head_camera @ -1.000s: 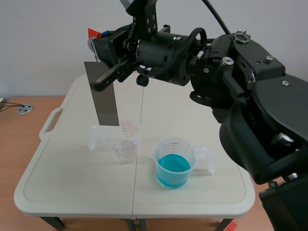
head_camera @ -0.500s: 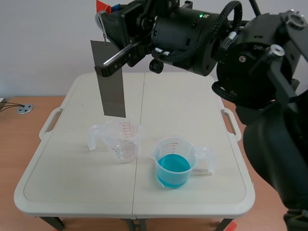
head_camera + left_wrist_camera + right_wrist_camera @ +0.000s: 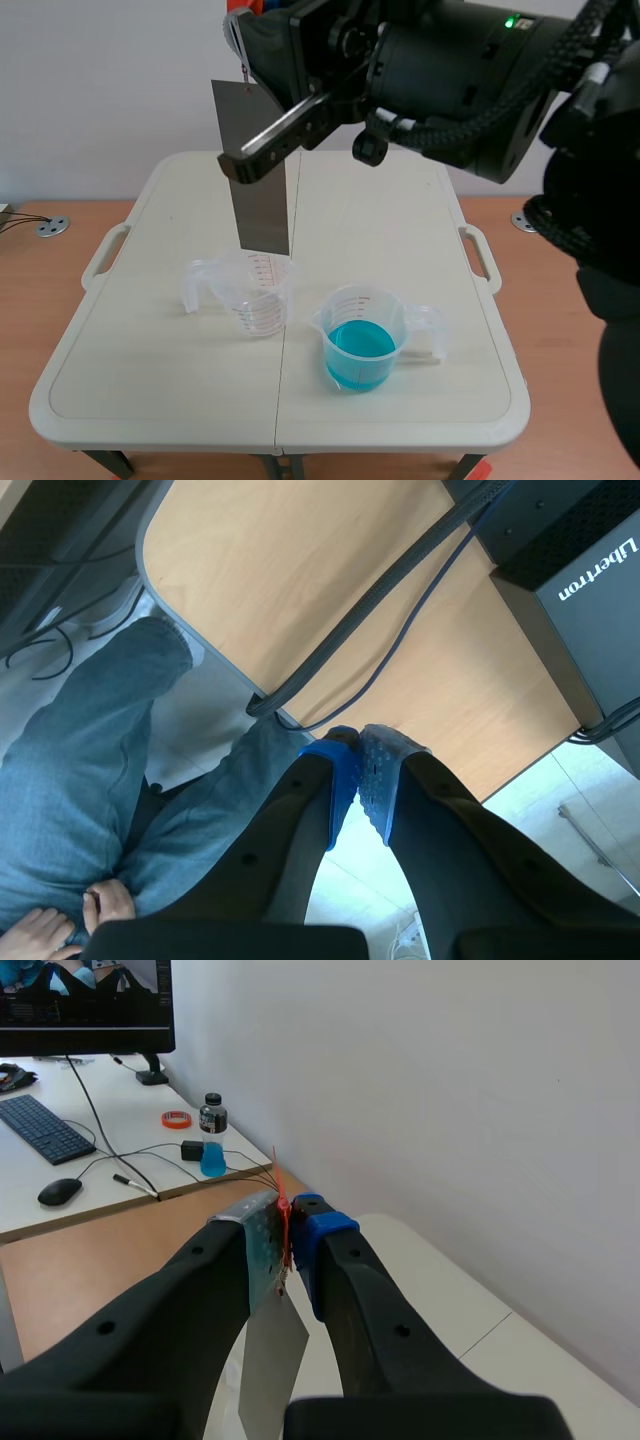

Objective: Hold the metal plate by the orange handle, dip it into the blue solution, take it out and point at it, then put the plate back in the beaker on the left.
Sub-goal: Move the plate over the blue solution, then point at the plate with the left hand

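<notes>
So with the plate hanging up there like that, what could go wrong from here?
The grey metal plate hangs by a thin orange handle pinched at the right tool's tips; it could swing or slip in transit. Its lower edge looks low over the empty clear plastic beaker's rim, so moving sideways without lifting might clip it. A swinging plate may strike the rim of the clear beaker of blue solution and splash.

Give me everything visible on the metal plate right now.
The metal plate is a flat, dull grey rectangular strip, hanging upright with a slight tilt. A thin wire joins its top to an orange handle, which is clamped in the jaws of the right gripper. Its lower edge sits over the empty clear beaker, seemingly just clear of it.
</notes>
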Motion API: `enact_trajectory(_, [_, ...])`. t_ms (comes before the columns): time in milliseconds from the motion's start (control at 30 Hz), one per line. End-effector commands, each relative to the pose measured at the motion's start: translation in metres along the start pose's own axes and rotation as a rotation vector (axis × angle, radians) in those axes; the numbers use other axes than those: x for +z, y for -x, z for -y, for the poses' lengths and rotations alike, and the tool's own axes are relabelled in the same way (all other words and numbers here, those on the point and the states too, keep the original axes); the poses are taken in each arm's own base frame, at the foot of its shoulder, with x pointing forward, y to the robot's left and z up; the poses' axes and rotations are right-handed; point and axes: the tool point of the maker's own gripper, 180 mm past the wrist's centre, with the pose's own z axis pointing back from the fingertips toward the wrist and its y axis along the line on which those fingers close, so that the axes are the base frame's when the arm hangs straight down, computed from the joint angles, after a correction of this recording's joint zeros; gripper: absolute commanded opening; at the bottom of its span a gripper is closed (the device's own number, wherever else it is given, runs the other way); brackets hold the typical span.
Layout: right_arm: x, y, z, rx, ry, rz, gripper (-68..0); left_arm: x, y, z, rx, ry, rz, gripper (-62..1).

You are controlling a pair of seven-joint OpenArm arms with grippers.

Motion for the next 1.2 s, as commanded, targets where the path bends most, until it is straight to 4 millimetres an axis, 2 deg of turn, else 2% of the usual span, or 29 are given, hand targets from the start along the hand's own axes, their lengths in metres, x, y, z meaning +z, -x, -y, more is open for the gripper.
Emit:
enact_trajectory(0, [0.004, -0.012, 0.001, 0.008, 0.013, 0.033, -66.0, 0.001, -0.002, 0.002, 0.005, 0.004, 0.010, -57.5])
enact_trajectory(133, [0.015, -0.011, -0.002, 0.015, 0.013, 0.015, -66.0, 0.001, -0.011, -0.002, 0.002, -0.003, 0.047, -57.5])
enact_trajectory(333, [0.031, -0.010, 0.003, 0.026, 0.051, -0.013, -66.0, -0.003, -0.044, -0.032, -0.019, -0.076, 0.131, -57.5])
enact_trajectory(567, [0.045, -0.006, 0.007, 0.061, 0.057, -0.048, -66.0, 0.004, -0.112, -0.088, -0.060, -0.217, 0.309, -57.5])
enact_trajectory(667, [0.049, -0.001, 0.011, 0.062, 0.073, -0.068, -66.0, 0.013, -0.142, -0.112, -0.080, -0.281, 0.382, -57.5])
enact_trajectory(833, [0.057, 0.003, 0.017, 0.063, 0.096, -0.084, -66.0, 0.031, -0.183, -0.141, -0.106, -0.359, 0.488, -57.5])
enact_trajectory(967, [0.062, 0.006, 0.023, 0.068, 0.119, -0.097, -66.0, 0.039, -0.208, -0.146, -0.146, -0.365, 0.544, -57.5])
enact_trajectory(1167, [0.068, 0.007, 0.032, 0.082, 0.152, -0.109, -66.0, 0.039, -0.241, -0.125, -0.252, -0.272, 0.609, -57.5])
